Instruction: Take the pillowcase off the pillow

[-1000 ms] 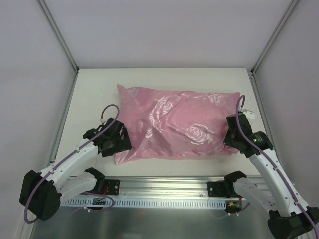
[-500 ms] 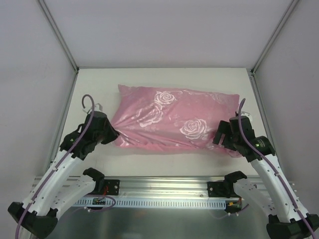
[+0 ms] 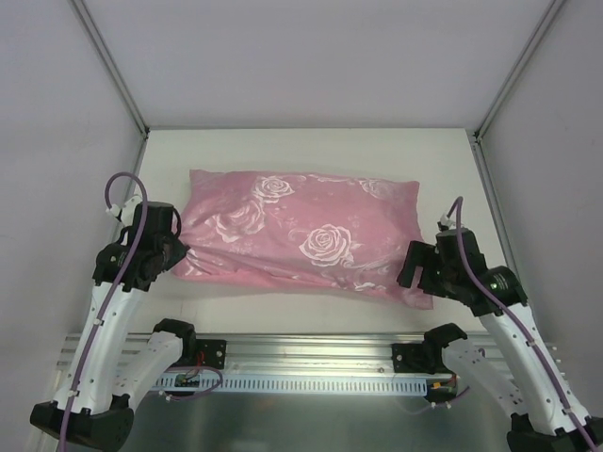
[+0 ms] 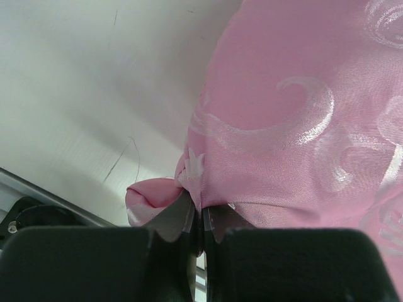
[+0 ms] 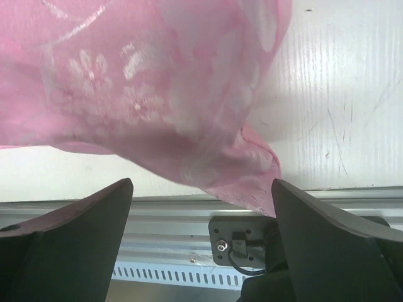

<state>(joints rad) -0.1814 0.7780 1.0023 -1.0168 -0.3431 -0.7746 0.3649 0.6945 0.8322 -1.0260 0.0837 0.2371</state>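
The pink rose-printed pillowcase (image 3: pixel 301 235) lies stuffed and plump across the white table (image 3: pixel 311 151). The pillow is hidden inside it. My left gripper (image 3: pixel 179 256) is shut on a bunched fold at the case's left near corner; the left wrist view shows the pillowcase (image 4: pixel 296 126) pinched between the closed jaws of the left gripper (image 4: pixel 201 211). My right gripper (image 3: pixel 415 275) stands open at the right near corner. In the right wrist view the pillowcase (image 5: pixel 126 75) hangs loose above and between the wide fingers of the right gripper (image 5: pixel 201 189), not gripped.
A metal rail (image 3: pixel 301 353) with the arm mounts (image 3: pixel 429 356) runs along the table's near edge. Pale walls and slanted frame posts (image 3: pixel 108 66) close in the left, right and back. Bare table (image 5: pixel 340 94) shows right of the case.
My left gripper shut on the left corner and drew the pillowcase leftward. My right gripper opened, let go of the right end, and shifted slightly toward the near edge.
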